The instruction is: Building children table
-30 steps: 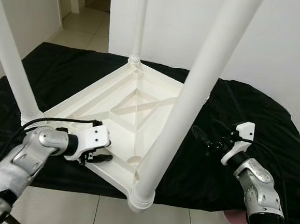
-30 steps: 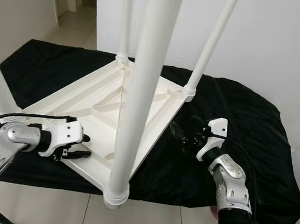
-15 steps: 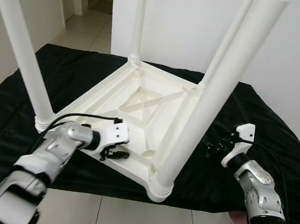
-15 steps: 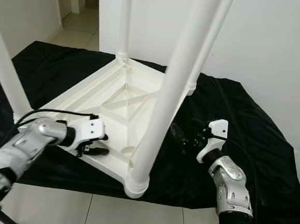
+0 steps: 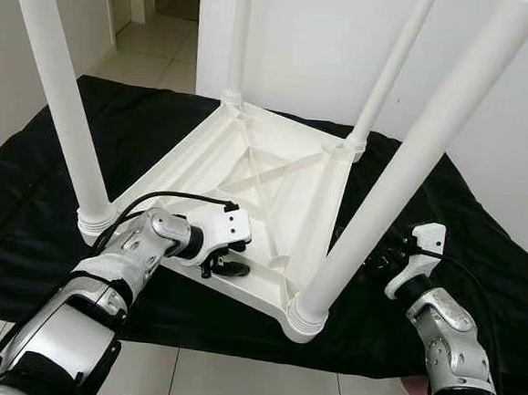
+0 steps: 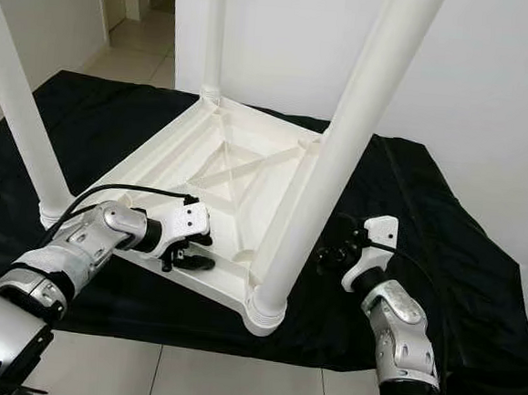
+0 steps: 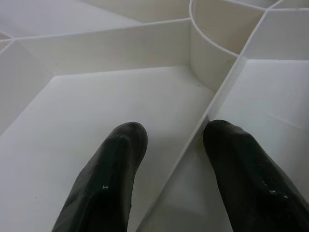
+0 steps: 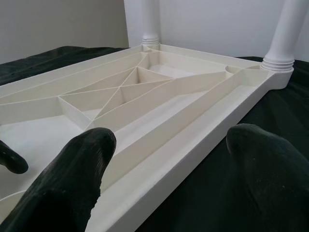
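Left eye view: white children's table (image 5: 266, 175) lies upside down on a black cloth (image 5: 86, 129), four legs up. My left gripper (image 7: 169, 159) is inside its underside at the near edge, fingers (image 7: 108, 179) parted, straddling a thin rib (image 7: 188, 145), not clamped. My right gripper (image 8: 164, 159) is open and empty, beside the table's right edge.

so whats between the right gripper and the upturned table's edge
The table's near right leg between the right gripper and the table edge, seen in the right eye view.
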